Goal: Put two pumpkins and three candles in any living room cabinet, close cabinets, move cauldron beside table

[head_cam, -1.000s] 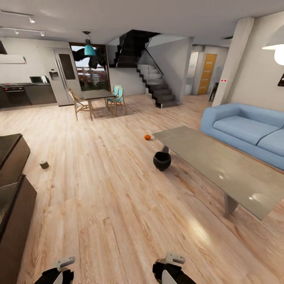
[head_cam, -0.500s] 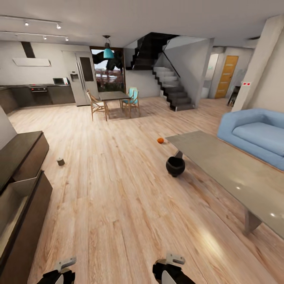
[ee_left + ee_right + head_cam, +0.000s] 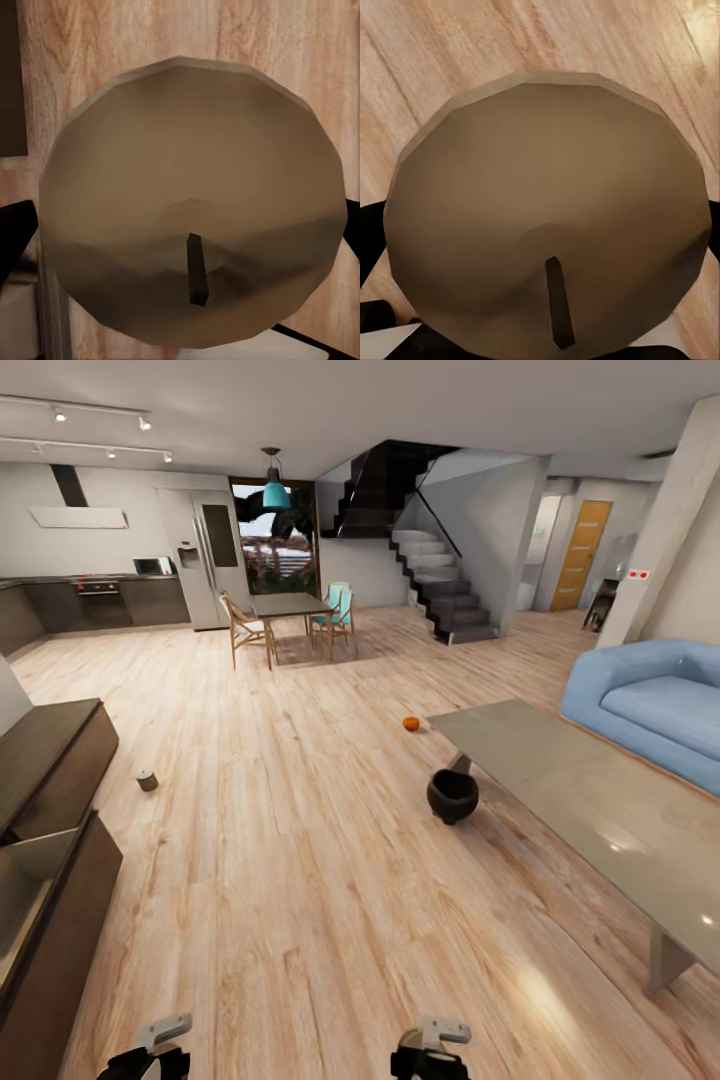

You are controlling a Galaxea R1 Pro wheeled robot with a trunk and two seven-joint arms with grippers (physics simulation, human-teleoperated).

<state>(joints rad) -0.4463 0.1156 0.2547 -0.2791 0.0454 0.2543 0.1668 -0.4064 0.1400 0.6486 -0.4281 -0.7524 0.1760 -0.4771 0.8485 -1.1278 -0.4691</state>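
Each wrist view shows jaws clenched around a tan candle: left candle (image 3: pixel 191 202), right candle (image 3: pixel 547 210). In the head view a third candle (image 3: pixel 147 781) stands at mid-left near the cabinet (image 3: pixel 50 840). A pumpkin (image 3: pixel 410 724) and the cauldron (image 3: pixel 452 796) sit on the floor at centre beside the low table (image 3: pixel 590 810).

Premises are presenting as an open-plan home. A blue sofa (image 3: pixel 655 710) is sitting just beside a low glass table (image 3: pixel 600 810); beyond that table, a dining set (image 3: pixel 285 622), fridge (image 3: pixel 205 560), kitchen units (image 3: pixel 90 600) and staircase (image 3: pixel 440 585) are showing.
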